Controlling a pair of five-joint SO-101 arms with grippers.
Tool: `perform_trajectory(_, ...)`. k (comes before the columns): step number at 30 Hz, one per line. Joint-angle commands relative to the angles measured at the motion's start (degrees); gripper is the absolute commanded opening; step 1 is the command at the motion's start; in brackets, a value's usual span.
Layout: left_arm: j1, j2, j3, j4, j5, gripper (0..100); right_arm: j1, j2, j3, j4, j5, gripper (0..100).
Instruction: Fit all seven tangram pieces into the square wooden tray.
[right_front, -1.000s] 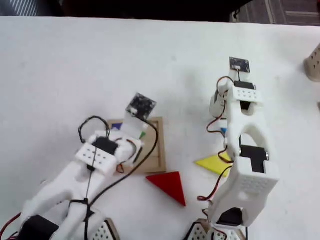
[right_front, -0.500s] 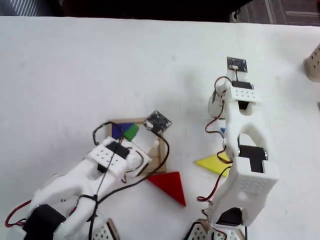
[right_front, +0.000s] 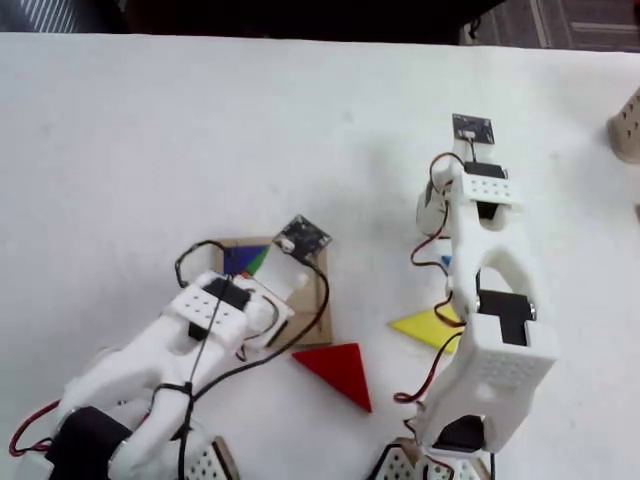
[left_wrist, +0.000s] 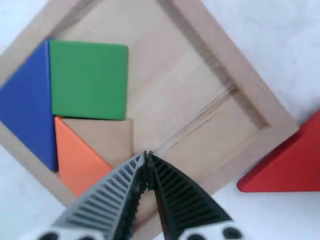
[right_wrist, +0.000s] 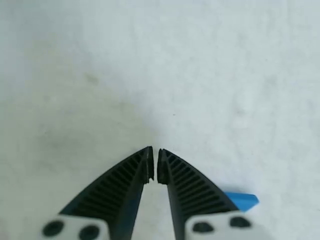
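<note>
Down over the square wooden tray with the left gripper, tips pressed together on nothing, just beside the orange parallelogram. Packed into one corner alongside it: green square and blue triangle. Just outside the rim on the white table, a red triangle; nearer the other arm, a yellow piece. Over bare tabletop with the right gripper, tips closed and empty, a light-blue piece beside it. Beyond the far edge, dark room.
</note>
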Motion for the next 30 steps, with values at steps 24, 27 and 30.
perform_trajectory(24, -3.5, -0.6, -2.0, -3.4, -0.7, 2, -0.7, -0.3, -2.5, 0.4, 1.3, 1.8)
perform_trajectory(27, -3.5, -3.6, -1.6, -3.3, -0.7, 2, -0.7, -0.3, -2.5, 0.4, 1.3, 1.8)
perform_trajectory(30, -3.6, -9.5, 0.0, -1.9, -0.7, 2, -0.7, -0.3, -2.5, 0.4, 1.4, 1.8)
